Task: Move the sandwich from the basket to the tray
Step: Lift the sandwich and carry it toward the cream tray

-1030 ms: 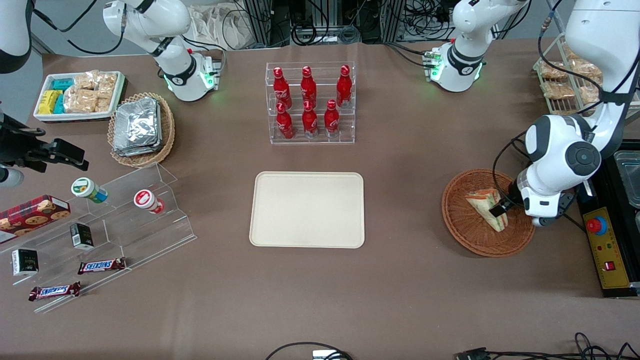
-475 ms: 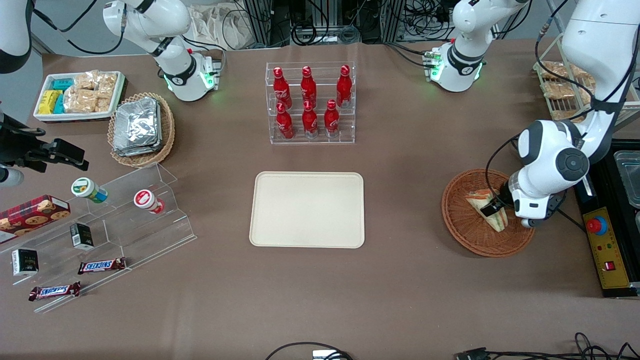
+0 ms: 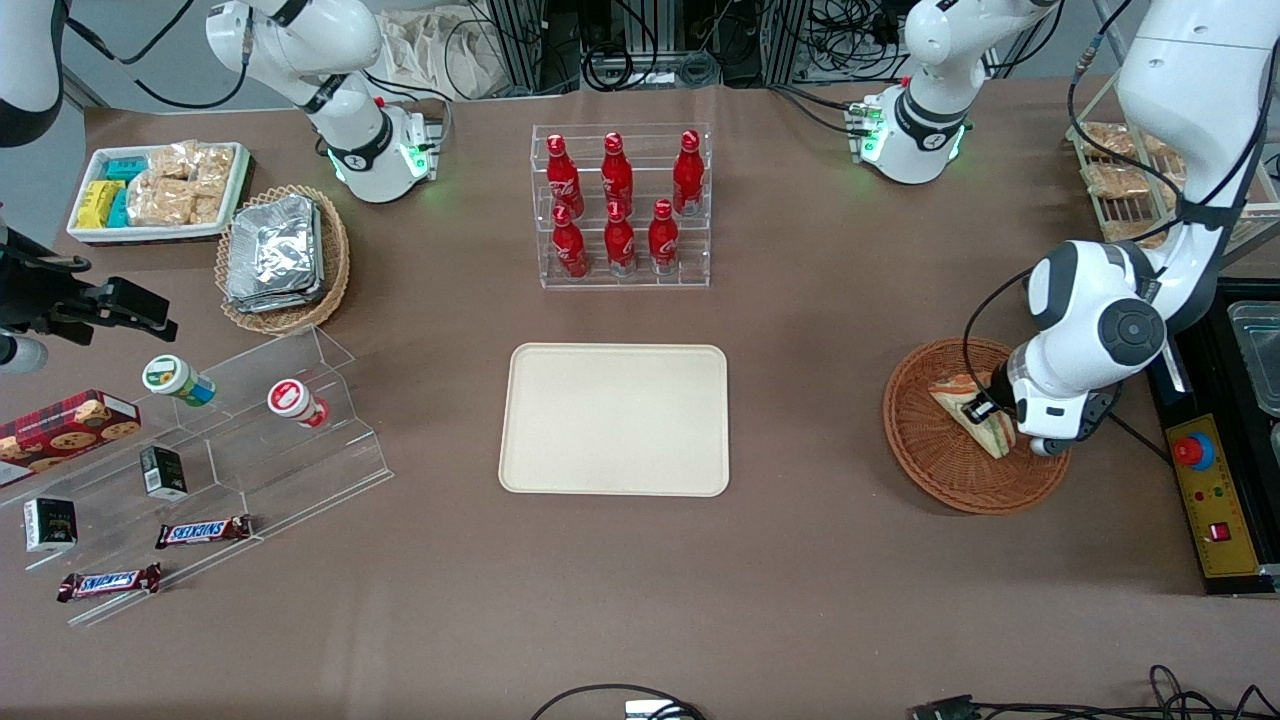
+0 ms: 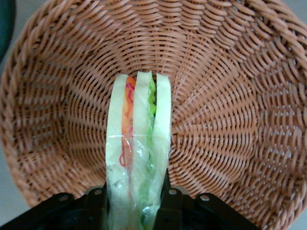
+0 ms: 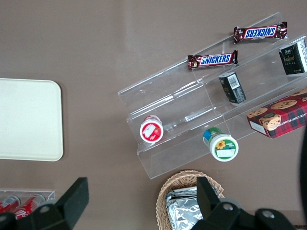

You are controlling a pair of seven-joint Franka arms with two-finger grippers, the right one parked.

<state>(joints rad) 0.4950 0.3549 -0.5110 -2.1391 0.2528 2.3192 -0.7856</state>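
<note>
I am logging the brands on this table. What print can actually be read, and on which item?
"SNICKERS": the two chocolate bars by the clear stepped stand.
Red bottles: white script, too small to read.
Cookie box and small dark cartons: print unreadable.
Sandwich, held by the gripper in the basket, and tray: no text.

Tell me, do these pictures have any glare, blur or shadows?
Front view: even light, soft shadows, glints on the foil packets. Left wrist view: sandwich and basket sharp, its wrap shiny, gripper closed on it, dark and blurred. Right wrist view: acrylic shelf reflects.
</note>
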